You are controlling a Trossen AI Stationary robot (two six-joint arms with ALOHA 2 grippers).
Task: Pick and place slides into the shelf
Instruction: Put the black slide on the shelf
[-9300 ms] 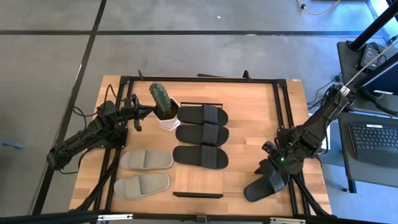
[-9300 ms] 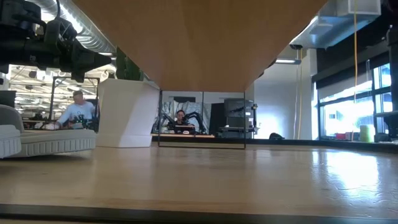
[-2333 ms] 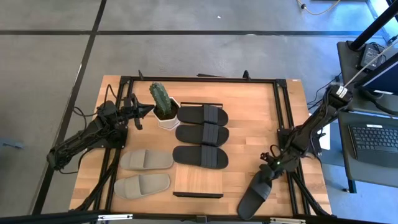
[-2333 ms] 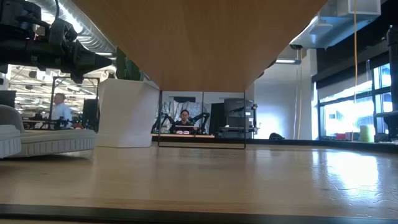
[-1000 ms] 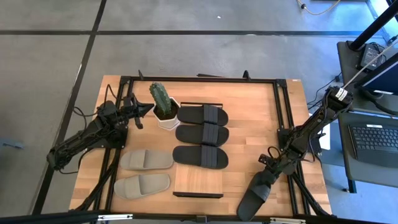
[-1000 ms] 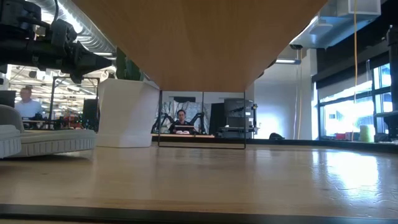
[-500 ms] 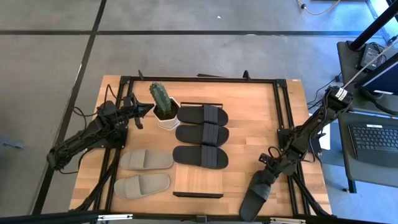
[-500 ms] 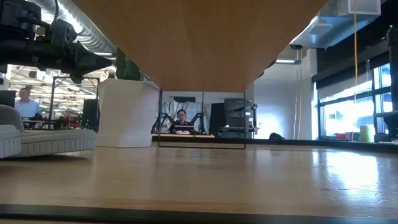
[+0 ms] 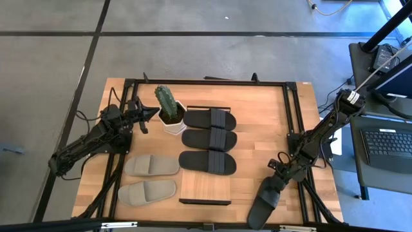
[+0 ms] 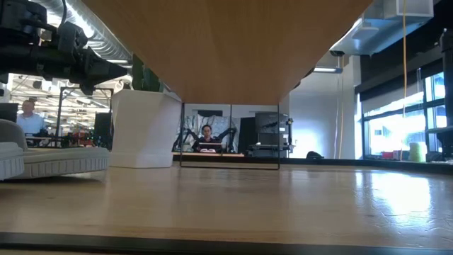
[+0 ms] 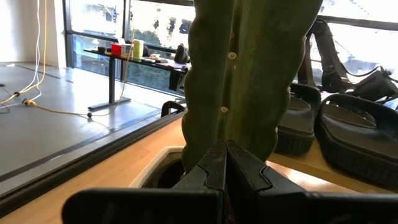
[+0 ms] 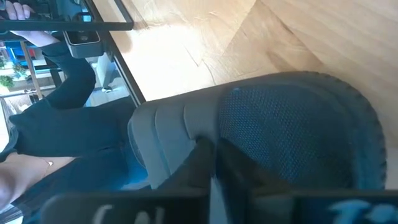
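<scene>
A black slide (image 9: 264, 200) lies slantwise on the table near its front right corner, with my right gripper (image 9: 278, 175) shut at its far end. Three more black slides (image 9: 208, 139) lie side by side on the shelf (image 9: 205, 188), a light wood panel whose near part is bare. Two grey-beige slides (image 9: 150, 166) rest on the table to the shelf's left. My left gripper (image 9: 149, 115) hangs shut at the far left, right in front of a cactus (image 11: 249, 68); whether it touches it I cannot tell. My right gripper has its fingers (image 12: 200, 163) closed on the black slide where the ribbed strap (image 12: 163, 140) meets the textured footbed (image 12: 292, 134). They come slanting down from the table's far right side. The fingers hide the exact spot. The slide rests on the table.
A cactus in a white pot (image 9: 171, 121) stands beside the shelf's far left corner. Black frame bars (image 9: 293, 122) run along the table's edges. Bare tabletop (image 9: 264, 129) lies between the shelf and my right arm. People sit in the room behind (image 10: 207, 138).
</scene>
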